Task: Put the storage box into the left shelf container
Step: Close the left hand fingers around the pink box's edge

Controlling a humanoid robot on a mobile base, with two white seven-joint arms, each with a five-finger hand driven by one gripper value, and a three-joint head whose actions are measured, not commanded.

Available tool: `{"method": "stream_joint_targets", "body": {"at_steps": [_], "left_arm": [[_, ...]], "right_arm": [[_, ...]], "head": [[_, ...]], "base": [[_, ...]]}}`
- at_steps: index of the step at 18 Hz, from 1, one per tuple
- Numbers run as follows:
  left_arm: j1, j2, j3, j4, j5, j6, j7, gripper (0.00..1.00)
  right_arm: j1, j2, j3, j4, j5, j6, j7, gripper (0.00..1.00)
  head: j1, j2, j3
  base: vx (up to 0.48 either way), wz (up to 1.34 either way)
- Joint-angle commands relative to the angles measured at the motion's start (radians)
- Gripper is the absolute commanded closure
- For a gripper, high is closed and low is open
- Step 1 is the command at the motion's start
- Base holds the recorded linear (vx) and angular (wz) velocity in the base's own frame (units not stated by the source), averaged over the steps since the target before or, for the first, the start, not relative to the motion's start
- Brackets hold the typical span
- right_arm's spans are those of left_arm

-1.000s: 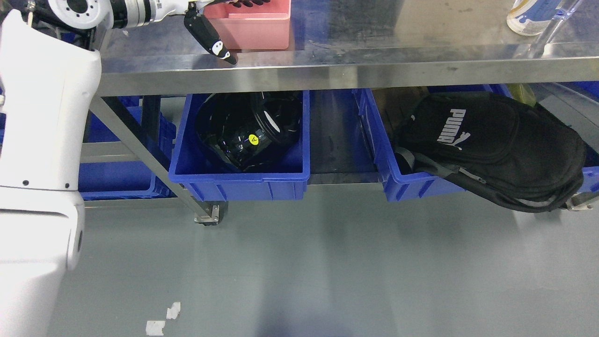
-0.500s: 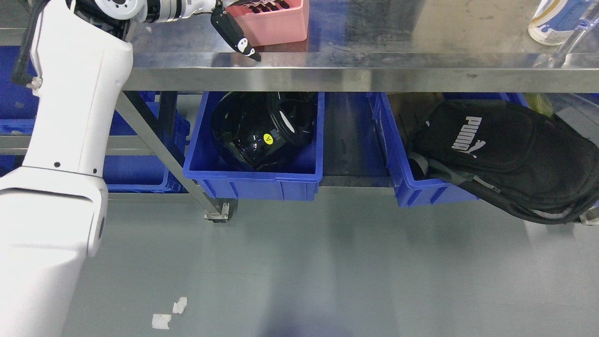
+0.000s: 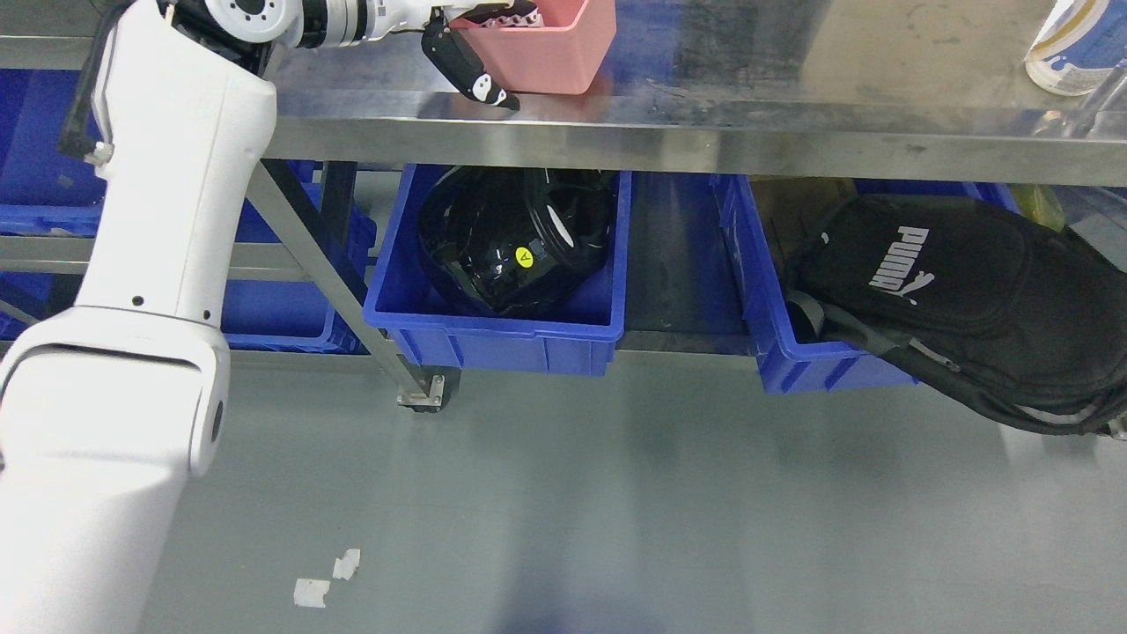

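Observation:
A pink storage box (image 3: 555,57) stands on the steel table top (image 3: 757,106) at the upper left, cut off by the picture's top edge. My left hand (image 3: 482,51) is shut on the box's left wall, with the fingers hooked over the rim and the black thumb (image 3: 475,79) down its outside. The white left arm (image 3: 167,220) fills the left side. A blue container (image 3: 282,317) sits on the lower shelf left of the table leg. My right hand is out of view.
Under the table, a blue bin (image 3: 493,339) holds a shiny black object (image 3: 515,238). A second blue bin (image 3: 828,370) to the right holds a black backpack (image 3: 960,282) that hangs over its edge. A white bottle (image 3: 1070,48) stands at the table's far right. Grey floor lies below.
The whole picture has shifted right and turned slightly clockwise, so the camera has moved. My left hand stays on the pink box, which now looks slightly tilted.

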Motion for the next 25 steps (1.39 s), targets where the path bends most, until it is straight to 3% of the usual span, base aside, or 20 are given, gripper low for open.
{"method": "stream_joint_targets", "body": {"at_steps": [1, 5, 9, 16, 21, 25], "left_arm": [[0.004, -0.053, 0.251, 0.076, 0.025, -0.070, -0.019, 1.00], [0.034, -0.077, 0.440, 0.081, 0.268, -0.070, -0.020, 1.00], [0.070, -0.077, 0.457, 0.079, 0.555, -0.070, -0.014, 1.00], [0.122, -0.077, 0.471, -0.005, 0.922, -0.074, -0.004, 1.00], [0.322, -0.077, 0.457, -0.334, 1.030, -0.073, 0.175, 0.99], [0.586, -0.077, 0.315, -0.664, 1.031, -0.074, 0.364, 0.99]], "right_arm": [[-0.005, -0.017, 0.000, -0.017, -0.021, -0.002, 0.000, 0.00], [-0.005, -0.017, 0.000, -0.017, -0.021, -0.001, 0.000, 0.00], [-0.003, -0.017, 0.000, -0.017, -0.021, -0.001, 0.000, 0.00], [-0.005, -0.017, 0.000, -0.017, -0.021, -0.001, 0.000, 0.00], [-0.003, -0.017, 0.000, -0.017, -0.021, -0.001, 0.000, 0.00], [-0.005, -0.017, 0.000, -0.017, -0.021, -0.001, 0.000, 0.00]], "head": [[0.0000, 0.000, 0.000], [0.0000, 0.000, 0.000], [0.0000, 0.000, 0.000], [0.0000, 0.000, 0.000], [0.0000, 0.000, 0.000], [0.0000, 0.000, 0.000]], "base": [[-0.007, 0.03], [0.000, 0.00], [0.015, 0.05], [-0.001, -0.01], [-0.001, 0.00], [0.000, 0.00]]}}
